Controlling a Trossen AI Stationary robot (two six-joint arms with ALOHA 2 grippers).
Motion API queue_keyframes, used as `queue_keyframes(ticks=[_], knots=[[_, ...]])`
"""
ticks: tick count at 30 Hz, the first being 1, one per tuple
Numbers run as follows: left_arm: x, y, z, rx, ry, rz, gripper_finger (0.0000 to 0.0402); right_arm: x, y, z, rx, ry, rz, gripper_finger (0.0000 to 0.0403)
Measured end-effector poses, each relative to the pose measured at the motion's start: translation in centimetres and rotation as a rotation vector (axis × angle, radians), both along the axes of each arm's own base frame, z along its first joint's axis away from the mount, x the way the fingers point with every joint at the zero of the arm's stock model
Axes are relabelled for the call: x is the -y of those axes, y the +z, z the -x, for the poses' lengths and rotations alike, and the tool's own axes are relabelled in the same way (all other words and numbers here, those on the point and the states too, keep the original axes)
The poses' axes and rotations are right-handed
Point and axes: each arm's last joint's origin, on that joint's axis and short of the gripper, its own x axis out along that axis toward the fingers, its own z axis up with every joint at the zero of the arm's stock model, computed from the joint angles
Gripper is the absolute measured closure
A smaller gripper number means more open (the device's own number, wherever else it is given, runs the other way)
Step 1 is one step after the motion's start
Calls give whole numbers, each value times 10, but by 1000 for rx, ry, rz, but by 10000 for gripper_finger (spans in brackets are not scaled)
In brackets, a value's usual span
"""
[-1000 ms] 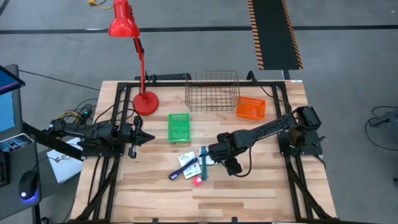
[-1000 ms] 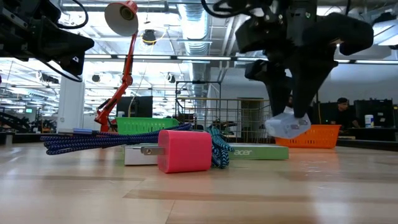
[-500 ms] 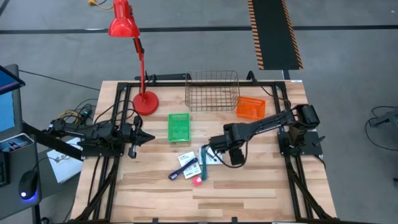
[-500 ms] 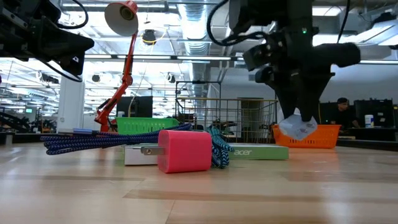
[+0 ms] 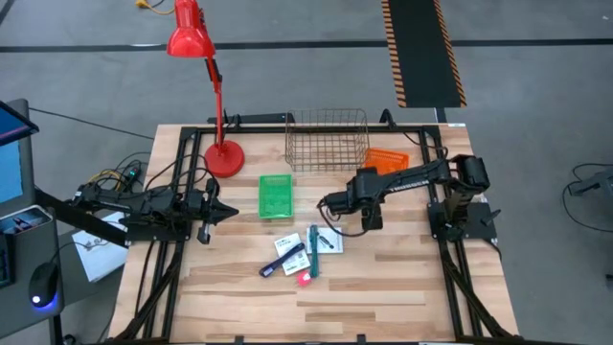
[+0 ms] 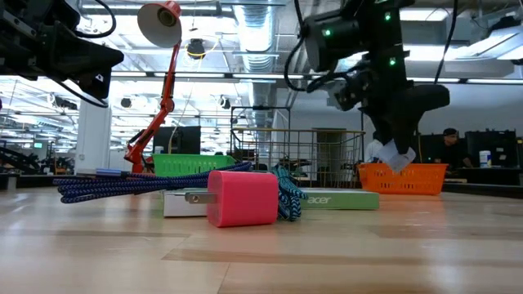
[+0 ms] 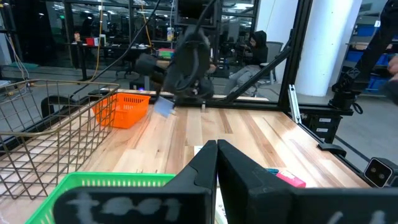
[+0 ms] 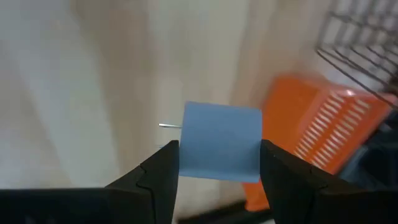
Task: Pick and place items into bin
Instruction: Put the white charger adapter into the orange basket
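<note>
My right gripper (image 5: 371,197) grips a small pale blue block (image 8: 221,149), held above the table between the item pile and the orange bin (image 5: 385,164). The block also shows in the low view (image 6: 391,153). On the table lie white printed cards (image 5: 287,246), a dark blue cord-like piece (image 5: 276,265), a bundled teal braided cord (image 5: 313,251) and a small pink-red cube (image 5: 305,278). My left gripper (image 5: 226,213) is shut and empty at the table's left, beside the green bin (image 5: 276,195). My right gripper pinches the pale blue block by two opposite sides (image 8: 186,152) between its two fingers (image 8: 158,168). The fingers come from above, pointing down. The block is lifted clear of the table, and a thin metal pin (image 8: 166,126) sticks out of one side.
A wire basket (image 5: 328,140) stands at the far edge, with the orange bin to its right. A red desk lamp (image 5: 222,153) stands at the far left. Bare wood lies along the near edge.
My right gripper has gone up and toward the table's far edge, away from the item pile and toward the orange bin. It has kept its grip on the pale blue block, which has travelled with it clear of the table.
</note>
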Motion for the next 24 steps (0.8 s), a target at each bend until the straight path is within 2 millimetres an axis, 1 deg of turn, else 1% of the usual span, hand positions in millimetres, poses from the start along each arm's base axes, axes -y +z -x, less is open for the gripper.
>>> queue_keyframes(ticks=[7, 19, 24], knots=[[0, 0, 0, 0, 0, 0, 401, 19, 3, 6, -67, -23, 106, 221], [0, 0, 0, 0, 0, 0, 401, 57, 5, 13, -103, -92, 231, 220], [0, 0, 0, 0, 0, 0, 401, 71, 6, 16, -101, -148, 264, 203]])
